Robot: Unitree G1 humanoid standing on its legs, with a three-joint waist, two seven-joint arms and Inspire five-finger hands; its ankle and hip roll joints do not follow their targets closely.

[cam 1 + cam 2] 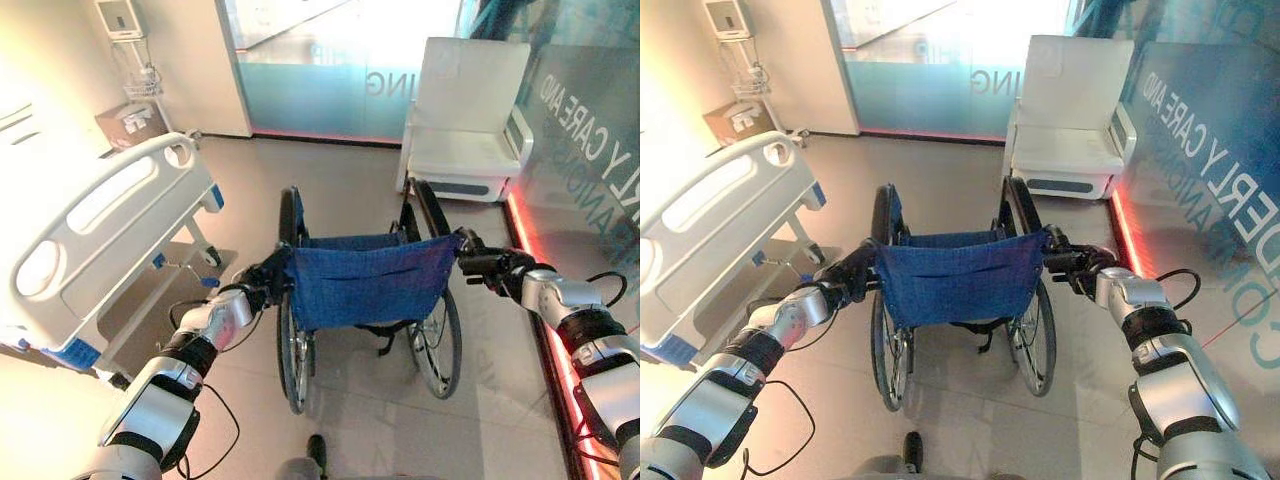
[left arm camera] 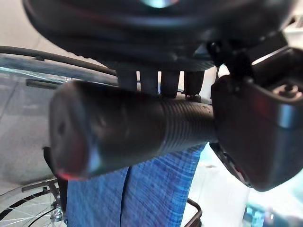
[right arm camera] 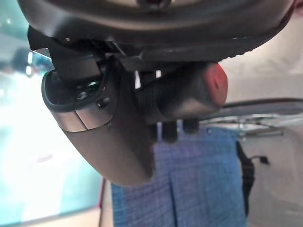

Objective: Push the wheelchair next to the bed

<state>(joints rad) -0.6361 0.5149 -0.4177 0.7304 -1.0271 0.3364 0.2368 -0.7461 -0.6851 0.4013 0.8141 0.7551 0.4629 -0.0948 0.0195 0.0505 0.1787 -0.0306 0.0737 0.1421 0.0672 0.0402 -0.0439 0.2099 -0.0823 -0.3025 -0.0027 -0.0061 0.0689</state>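
Note:
A wheelchair point(image 1: 365, 280) with a blue cloth back and black wheels stands in the middle of the floor, facing away from me. My left hand point(image 1: 262, 282) is curled round its left push handle point(image 2: 128, 127). My right hand point(image 1: 488, 264) is curled round the right push handle point(image 3: 184, 97). In both wrist views the fingers wrap the ribbed black grips, with the blue cloth point(image 3: 199, 184) past them. The hospital bed point(image 1: 100, 240), white with blue corner pieces, lies to the left of the wheelchair, its footboard nearest to it.
A white armchair point(image 1: 465, 125) stands ahead on the right against a glass wall point(image 1: 590, 130) with a red light strip along its foot. A small cart point(image 1: 135, 115) stands by the far left wall. Open floor lies between the wheelchair and the bed.

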